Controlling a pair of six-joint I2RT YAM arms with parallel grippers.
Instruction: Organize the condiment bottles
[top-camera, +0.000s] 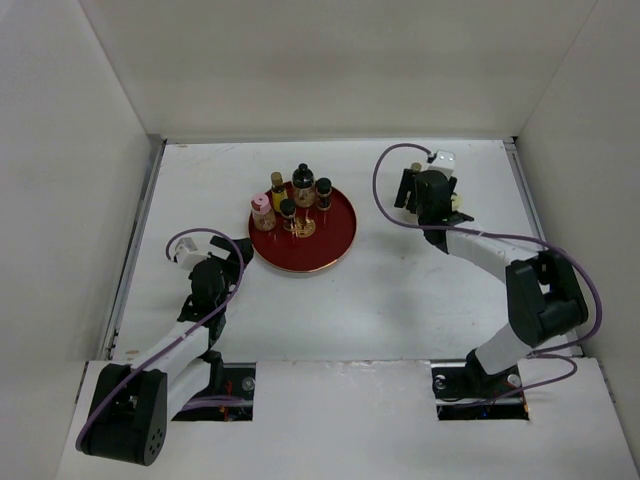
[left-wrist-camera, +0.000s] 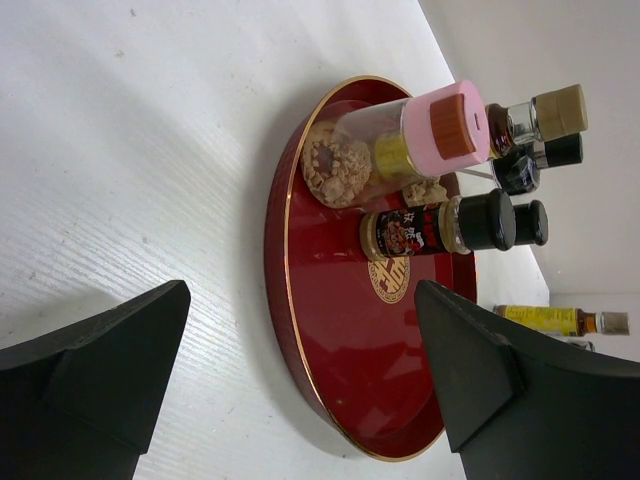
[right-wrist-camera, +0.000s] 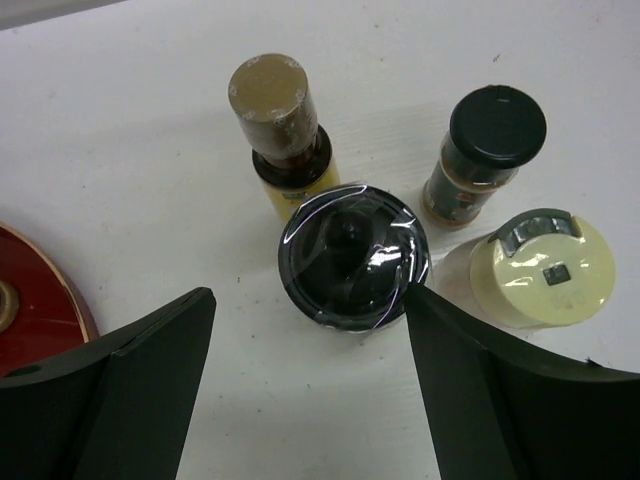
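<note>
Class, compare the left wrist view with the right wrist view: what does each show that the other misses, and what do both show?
Only left wrist: a pink-capped jar and black-capped bottles standing on the red tray. Only right wrist: a film-wrapped black-lidded jar beside a yellow-capped jar. Both: the red tray's rim and the white table.

The white table (top-camera: 400, 290) carries a round, gold-rimmed red tray (top-camera: 325, 250) left of centre. Well to its right, four containers stand clustered directly on the tabletop: a tan-capped bottle (right-wrist-camera: 280, 120), a black-lidded jar (right-wrist-camera: 352, 255), a black-capped spice jar (right-wrist-camera: 485, 150) and a pale yellow-capped jar (right-wrist-camera: 540, 265).
</note>
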